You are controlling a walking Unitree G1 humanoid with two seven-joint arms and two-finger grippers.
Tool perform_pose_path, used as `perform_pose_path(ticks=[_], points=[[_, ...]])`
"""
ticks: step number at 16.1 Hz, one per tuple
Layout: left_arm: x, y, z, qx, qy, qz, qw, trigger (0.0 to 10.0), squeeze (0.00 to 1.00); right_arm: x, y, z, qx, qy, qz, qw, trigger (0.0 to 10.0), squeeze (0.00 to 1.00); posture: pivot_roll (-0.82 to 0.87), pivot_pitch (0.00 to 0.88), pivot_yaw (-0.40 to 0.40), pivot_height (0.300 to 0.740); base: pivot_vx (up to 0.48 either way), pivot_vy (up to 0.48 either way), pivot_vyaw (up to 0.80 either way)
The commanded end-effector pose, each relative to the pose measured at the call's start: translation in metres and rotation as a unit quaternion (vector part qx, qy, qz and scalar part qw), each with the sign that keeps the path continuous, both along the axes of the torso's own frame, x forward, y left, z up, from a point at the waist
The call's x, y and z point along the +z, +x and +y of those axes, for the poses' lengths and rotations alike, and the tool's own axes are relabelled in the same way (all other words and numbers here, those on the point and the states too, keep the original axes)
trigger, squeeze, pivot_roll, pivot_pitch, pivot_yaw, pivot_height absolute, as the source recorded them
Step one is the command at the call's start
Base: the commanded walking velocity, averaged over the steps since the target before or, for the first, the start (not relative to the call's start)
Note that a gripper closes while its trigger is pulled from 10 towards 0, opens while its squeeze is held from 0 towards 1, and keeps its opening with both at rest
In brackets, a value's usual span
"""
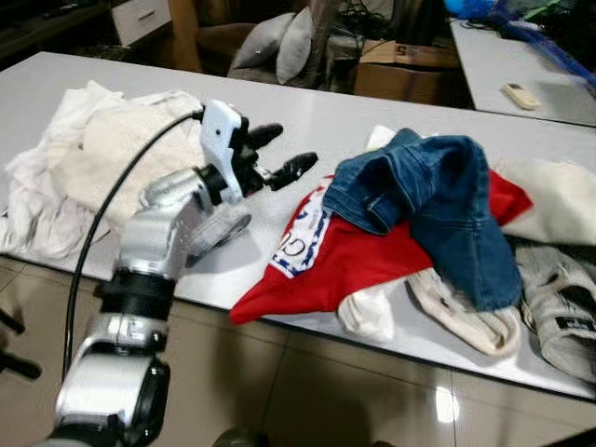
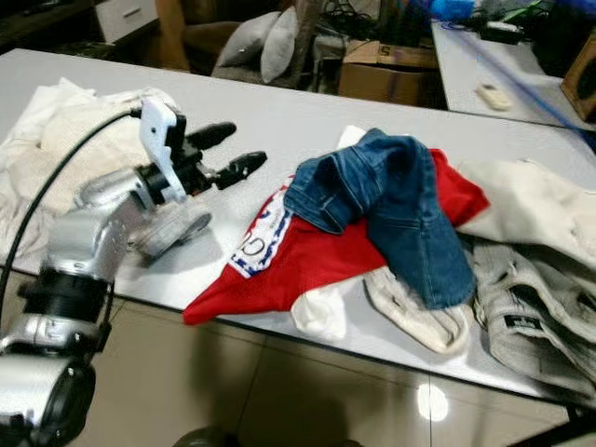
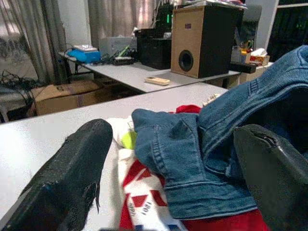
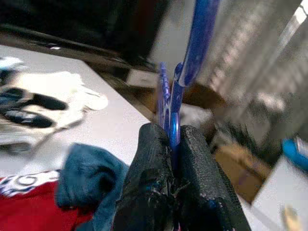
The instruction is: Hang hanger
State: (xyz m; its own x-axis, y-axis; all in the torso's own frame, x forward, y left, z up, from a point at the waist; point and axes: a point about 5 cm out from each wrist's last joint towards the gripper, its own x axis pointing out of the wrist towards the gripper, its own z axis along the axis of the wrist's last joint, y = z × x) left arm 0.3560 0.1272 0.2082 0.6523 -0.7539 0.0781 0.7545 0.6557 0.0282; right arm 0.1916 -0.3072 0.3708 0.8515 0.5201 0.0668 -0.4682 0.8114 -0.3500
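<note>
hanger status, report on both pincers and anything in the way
Right pincer shut on blue hanger, raised over the table. Left pincer open, above the grey table, aimed at denim jacket. Jacket lies on red shirt; clothes piled around.

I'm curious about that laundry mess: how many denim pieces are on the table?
1: the blue denim garment lies on the red shirt, ahead of the open left claw. More may hide under the pile.

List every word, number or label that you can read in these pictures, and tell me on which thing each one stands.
"1001": on the white band with red triangles on the red garment, left wrist view.
A large "G" or "C", uncertain: on that garment's white panel.
Label on the grey garment: too blurred to read.
Marking on the cardboard box: too small to read.
</note>
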Motion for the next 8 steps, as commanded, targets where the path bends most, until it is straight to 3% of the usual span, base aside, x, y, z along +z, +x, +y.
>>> perform_pose_path(ticks=[1,2,4,6,7,8], points=[[0.003,-0.004,0.002,0.015,-0.003,-0.002,1.0,10.0,1.0,-0.014,0.018,0.006,-0.044,0.013,0.015,0.999,10.0,0.0,-0.06,0.0,0.039,0.723,0.0,0.0,0.0],[0.003,-0.008,0.005,0.026,-0.003,0.0,1.0,10.0,1.0,-0.027,0.028,0.015,-0.054,0.017,0.024,0.998,10.0,0.0,-0.05,0.0,0.032,0.723,0.0,0.0,0.0],[0.002,-0.017,0.021,0.094,-0.008,0.007,0.996,10.0,1.0,-0.048,0.052,0.038,-0.061,0.082,0.022,0.995,10.0,0.0,-0.03,0.0,0.021,0.723,0.0,0.0,0.0],[0.0,-0.024,0.03,0.145,0.016,0.014,0.989,10.0,0.97,-0.045,0.064,0.05,-0.083,0.118,-0.016,0.989,10.0,0.0,-0.02,0.0,0.023,0.723,0.0,0.0,0.0],[0.005,-0.031,0.035,0.175,0.031,-0.009,0.984,10.0,0.47,-0.037,0.072,0.058,-0.105,0.158,-0.047,0.981,10.0,0.0,-0.01,0.0,0.018,0.723,0.0,0.0,0.0],[0.011,-0.036,0.038,0.191,0.03,-0.028,0.981,10.0,0.16,-0.036,0.076,0.066,-0.141,0.176,-0.065,0.972,10.0,0.0,0.0,0.0,0.005,0.723,0.0,0.0,0.0]])
